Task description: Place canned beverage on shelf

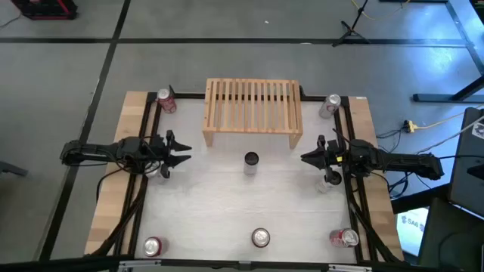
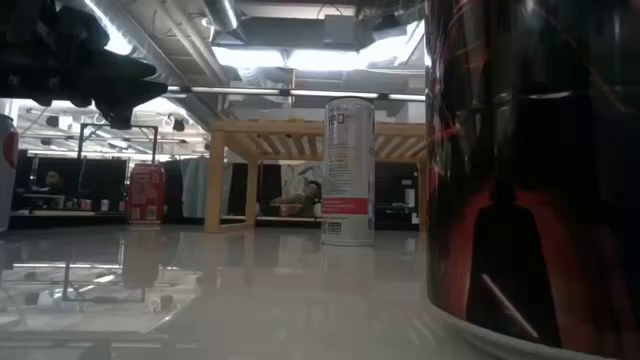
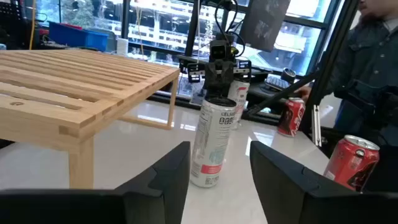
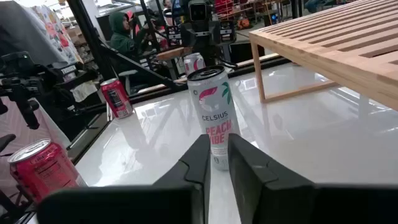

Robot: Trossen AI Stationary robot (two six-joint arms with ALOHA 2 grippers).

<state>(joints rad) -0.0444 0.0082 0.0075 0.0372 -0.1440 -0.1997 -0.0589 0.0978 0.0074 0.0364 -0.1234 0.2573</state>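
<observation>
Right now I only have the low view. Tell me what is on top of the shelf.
Observer: Nothing. Seen from above, the shelf has bare slats.
Operator: Give me the tall can's position.
Observer: The tall can stands upright on the table in front of the shelf, between the two grippers and touching neither.
Operator: Report the fingers.
Observer: The left gripper is open and the right gripper is shut. Both point at the can.
</observation>
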